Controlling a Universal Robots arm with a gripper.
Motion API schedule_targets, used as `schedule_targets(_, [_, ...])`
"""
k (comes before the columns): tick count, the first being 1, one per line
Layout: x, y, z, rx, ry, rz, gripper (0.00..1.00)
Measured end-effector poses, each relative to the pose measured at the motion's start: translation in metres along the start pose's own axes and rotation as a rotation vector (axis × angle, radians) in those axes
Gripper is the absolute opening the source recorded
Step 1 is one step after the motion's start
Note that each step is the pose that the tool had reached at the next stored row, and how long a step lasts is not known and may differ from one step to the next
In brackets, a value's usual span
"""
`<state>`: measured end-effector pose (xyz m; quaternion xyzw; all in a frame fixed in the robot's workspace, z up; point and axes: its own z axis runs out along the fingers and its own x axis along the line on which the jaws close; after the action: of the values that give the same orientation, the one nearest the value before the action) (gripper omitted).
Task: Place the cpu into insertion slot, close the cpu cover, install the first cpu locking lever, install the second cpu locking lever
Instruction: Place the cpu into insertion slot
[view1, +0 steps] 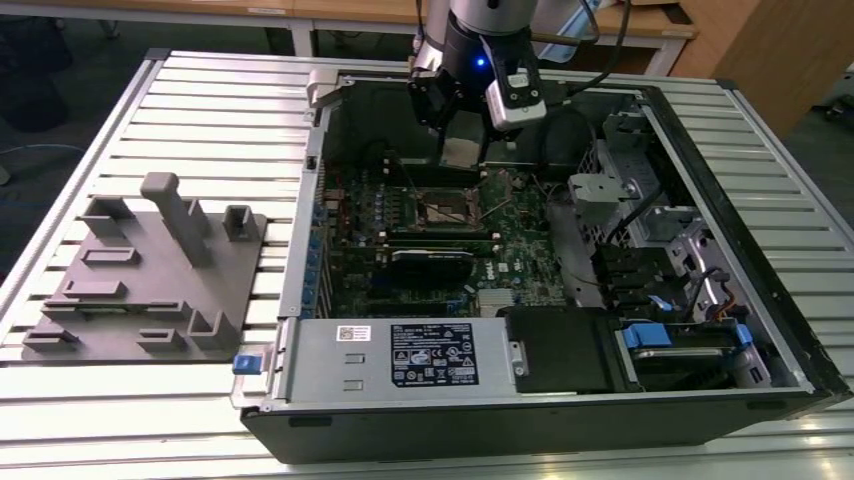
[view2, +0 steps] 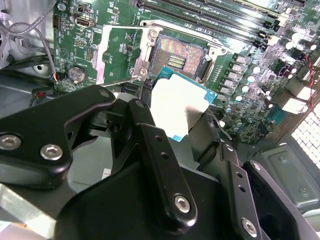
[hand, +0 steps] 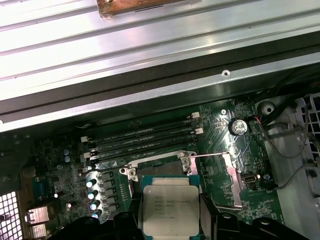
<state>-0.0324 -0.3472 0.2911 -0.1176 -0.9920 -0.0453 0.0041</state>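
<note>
Table of metal slats (view1: 200, 90), desks (view1: 360, 10) behind, bearing an open computer case (view1: 787, 250); gripper (view1: 461, 140) clamped on the cpu (hand: 169, 207), poised over the insertion slot (view2: 177, 57) — cpu cover (view2: 117, 55) flipped open beside it. First step in hand; seating likely calls for squaring cpu to slot.

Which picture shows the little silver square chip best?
First wrist view: the small flat silver-grey square cpu faces the camera fully. Second wrist view: tilted, partly behind a black finger. Exterior view: a small pale patch under the gripper.
</note>
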Motion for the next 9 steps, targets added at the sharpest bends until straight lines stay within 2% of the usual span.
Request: schedule_targets(9, [0.0000,0.0000,0.0002,0.0000,-0.0011,0.013,0.54])
